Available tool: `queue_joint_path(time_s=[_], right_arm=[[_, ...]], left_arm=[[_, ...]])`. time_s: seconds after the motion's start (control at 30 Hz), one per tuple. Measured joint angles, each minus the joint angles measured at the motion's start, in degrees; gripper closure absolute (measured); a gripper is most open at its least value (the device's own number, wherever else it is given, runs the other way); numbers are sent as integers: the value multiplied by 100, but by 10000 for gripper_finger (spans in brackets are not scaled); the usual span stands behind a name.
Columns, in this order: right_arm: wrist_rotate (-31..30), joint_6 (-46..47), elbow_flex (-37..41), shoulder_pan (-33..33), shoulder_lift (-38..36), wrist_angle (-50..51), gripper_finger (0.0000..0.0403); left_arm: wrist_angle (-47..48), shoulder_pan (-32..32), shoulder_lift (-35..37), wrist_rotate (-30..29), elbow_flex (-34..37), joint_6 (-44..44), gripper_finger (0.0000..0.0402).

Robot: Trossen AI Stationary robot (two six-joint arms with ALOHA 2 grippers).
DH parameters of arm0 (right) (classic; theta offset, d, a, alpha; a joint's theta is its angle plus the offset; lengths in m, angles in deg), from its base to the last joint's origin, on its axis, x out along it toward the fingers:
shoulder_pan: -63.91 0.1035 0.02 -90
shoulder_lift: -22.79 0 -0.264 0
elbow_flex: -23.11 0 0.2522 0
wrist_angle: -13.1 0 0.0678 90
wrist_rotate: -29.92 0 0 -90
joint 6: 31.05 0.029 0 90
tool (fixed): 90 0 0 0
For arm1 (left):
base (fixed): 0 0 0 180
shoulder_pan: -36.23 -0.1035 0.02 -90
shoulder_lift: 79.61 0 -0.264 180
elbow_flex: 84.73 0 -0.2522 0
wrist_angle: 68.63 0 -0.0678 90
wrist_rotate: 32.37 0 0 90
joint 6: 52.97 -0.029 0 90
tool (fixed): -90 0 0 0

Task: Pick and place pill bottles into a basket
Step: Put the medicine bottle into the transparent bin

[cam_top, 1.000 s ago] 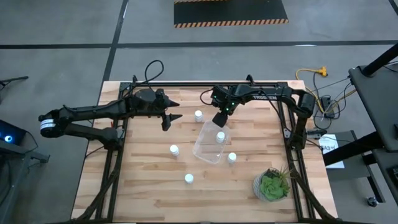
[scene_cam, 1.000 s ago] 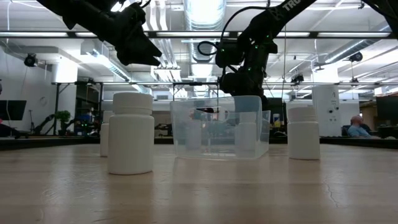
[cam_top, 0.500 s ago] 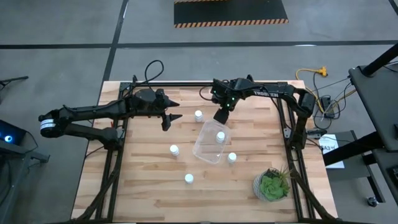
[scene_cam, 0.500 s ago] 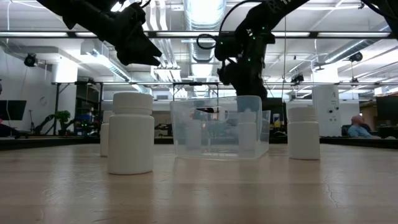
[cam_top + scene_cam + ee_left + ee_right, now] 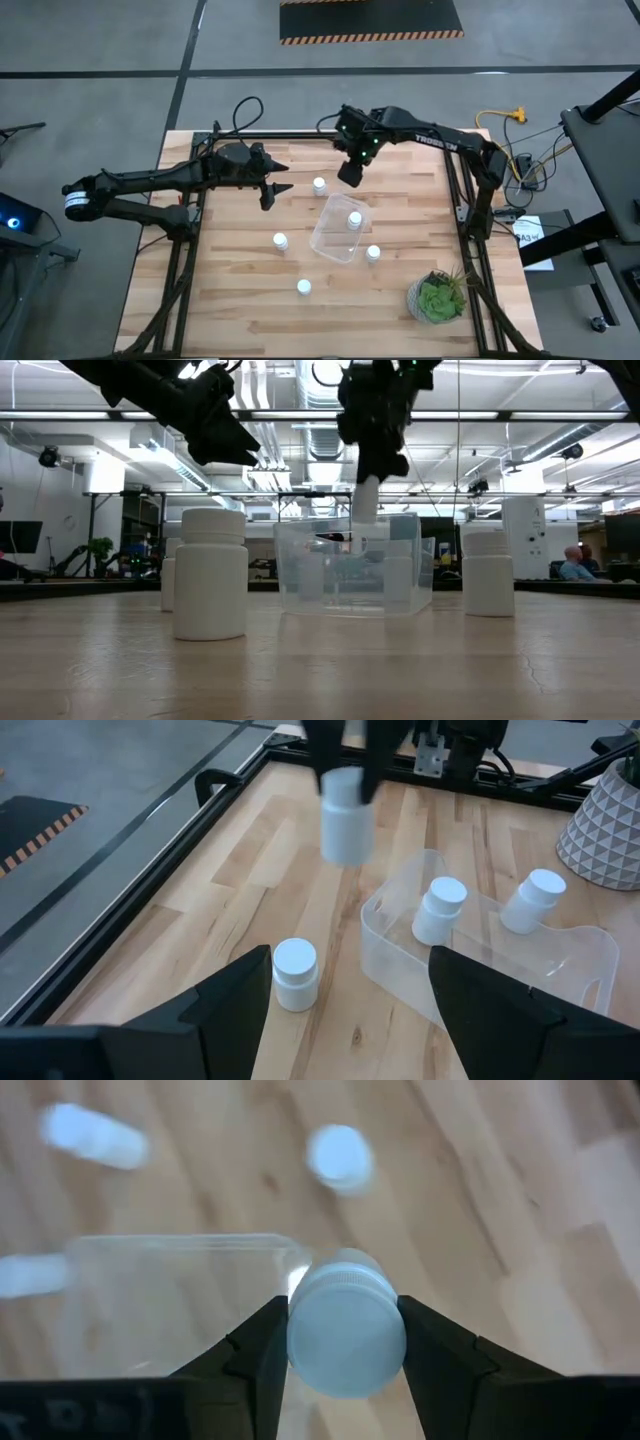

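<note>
Right wrist view shows the right claw clamped on a pill bottle, carried above the basket for dropping; left claw waits open.

In your high view the right gripper covers the pill bottle it carries, so you cannot see that bottle there. In the low view the arms are cut off by the top edge, and the bottle inside the basket shows only as a hazy shape through the clear wall. Your right wrist view blurs everything beyond the held bottle; the pale shapes on the table are soft smears. In the left wrist view the plant pot is cut by the frame's edge.
</note>
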Motion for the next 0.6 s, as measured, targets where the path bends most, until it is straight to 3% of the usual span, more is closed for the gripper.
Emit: queue_joint_path(time_s=[0.3, 0.6], right_arm=[[45, -22, -643, 891, -4, 404, 251], [15, 420, -187, 1630, -4, 362, 251]], left_arm=[[1, 1, -1, -15, 0, 0, 148], [2, 2, 0, -24, 0, 0, 148]])
